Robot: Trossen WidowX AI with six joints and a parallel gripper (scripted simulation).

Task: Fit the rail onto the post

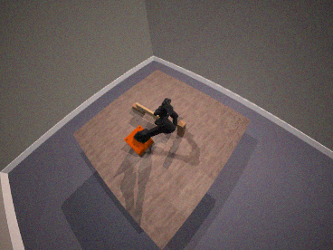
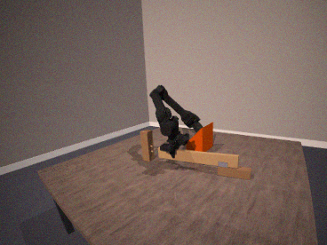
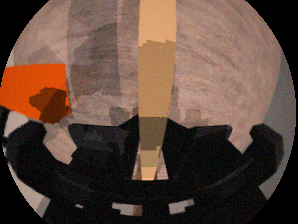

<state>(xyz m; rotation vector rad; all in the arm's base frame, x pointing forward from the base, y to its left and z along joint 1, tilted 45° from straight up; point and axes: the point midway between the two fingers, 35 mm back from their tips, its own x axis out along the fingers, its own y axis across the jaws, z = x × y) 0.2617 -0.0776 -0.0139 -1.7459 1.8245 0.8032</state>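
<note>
Top: arm near frame centre, pincer (image 1: 159,113) (image 2: 171,151) (image 3: 149,116) over the rail (image 1: 146,110) (image 2: 209,158) (image 3: 157,65). Rail's long axis slants from upper left down toward the post (image 1: 181,127) (image 2: 147,146), which sits right of centre. Footboard block (image 1: 137,110) (image 2: 235,172) at the rail's upper-left end. Orange base (image 1: 131,139) (image 2: 204,138) (image 3: 35,85) lies below and left of the rail, apart from it. Open table (image 1: 204,158) (image 2: 178,200) (image 3: 220,65) beyond the post toward the right corner. Rail-to-post gap hidden under the arm here.

Exterior: key relation. Rail end is just right of the post, a small gap between, pegs (image 2: 151,149) facing the rail. Post is left of the pincer, so the move is leftward along the rail's axis. Only one arm, gripping near the post end. Rail runs right and slightly down in frame to the bracket (image 2: 223,164); looks about level, can't confirm exactly. Holes not visible, so alignment with pegs is a guess. Pushing too far could pull the far end out of the bracket.

Wrist: pincer narrowed, clamped on the rail, which runs up the middle of frame between the fingers. Base at left edge; table showing both sides of the rail. Post and pegs not identifiable here.
</note>
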